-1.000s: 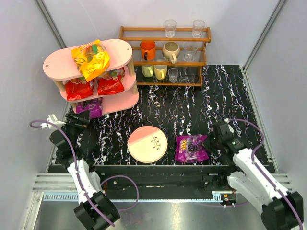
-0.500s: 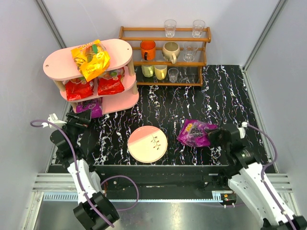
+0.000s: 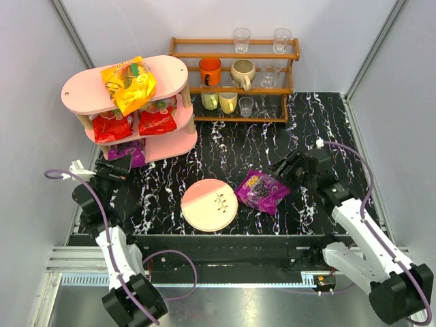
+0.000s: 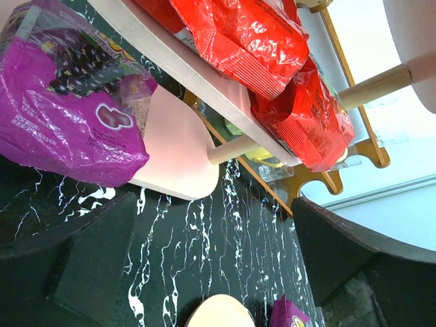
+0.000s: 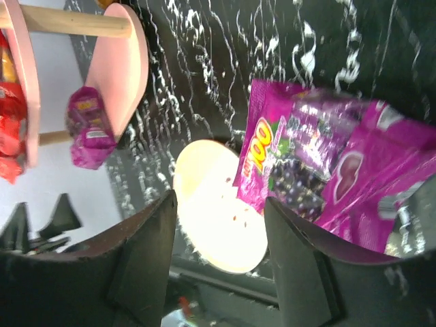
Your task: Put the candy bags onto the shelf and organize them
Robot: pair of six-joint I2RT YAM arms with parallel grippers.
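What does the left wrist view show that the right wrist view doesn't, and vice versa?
Left wrist only: the brown rack behind the pink shelf, and the left gripper, open and empty. Right wrist only: the right gripper opening above the second purple bag, its print large and close. Both: the shelf, the purple bag on its bottom board, the plate, and the red bags, clear in the left wrist view but only a red edge in the right. The second purple bag is just a corner at the left view's bottom edge.

grey walls (image 3: pixel 122 27), black marbled tabletop (image 3: pixel 320 129), wooden rack (image 3: pixel 259 56)
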